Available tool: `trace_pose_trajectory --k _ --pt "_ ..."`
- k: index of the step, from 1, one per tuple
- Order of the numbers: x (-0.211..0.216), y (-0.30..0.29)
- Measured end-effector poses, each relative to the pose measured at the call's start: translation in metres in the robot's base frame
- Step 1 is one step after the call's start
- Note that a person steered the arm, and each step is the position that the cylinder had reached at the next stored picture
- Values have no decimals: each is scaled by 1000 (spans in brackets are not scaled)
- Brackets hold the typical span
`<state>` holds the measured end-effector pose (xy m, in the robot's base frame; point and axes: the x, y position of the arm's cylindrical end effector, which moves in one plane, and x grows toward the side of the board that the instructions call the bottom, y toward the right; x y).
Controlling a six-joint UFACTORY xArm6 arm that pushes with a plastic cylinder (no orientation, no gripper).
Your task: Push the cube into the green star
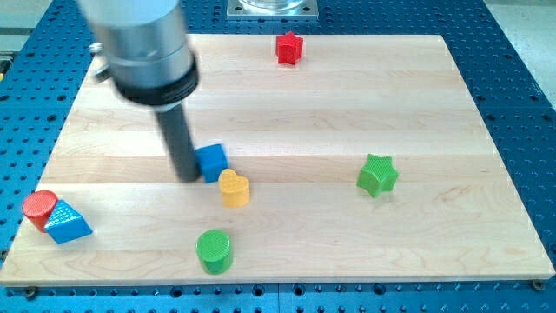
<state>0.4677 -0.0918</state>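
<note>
my tip (188,177) sat on the wooden board (287,78) left of its centre, pressed against or just beside the left face of the blue cube (212,162); there was no pincer on this rod, so nothing stood apart, together or clamped, only a bare end that could shove. the cube lay left of centre, and the green star (377,175) stood well apart from it toward the board's right edge, at about the same depth. the worry was the yellow heart (234,188), which touched or nearly touched the cube's lower right corner: a push straight toward the right edge would likely have caught the heart, dragging it along or twisting the cube off line. contact looked low on the cube's left face, so the cube might also have spun and slid off my tip toward the far edge. with so long a run to the star, a small early turn could have carried the cube past it. counted, there was one blue cube, one green star, one yellow heart, one red star (288,48) near the far edge, one green cylinder (214,250) near the near edge, and near the near left corner one red cylinder (39,209) touching one blue wedge (66,223).
</note>
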Motion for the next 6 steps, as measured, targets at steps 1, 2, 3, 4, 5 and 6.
trace_pose_trajectory --k 1,2,3,4,5,6 --pt "-40 89" --pt "-49 52" --pt "-7 42" --pt "-3 118" --pt "-5 206" --pt "10 151"
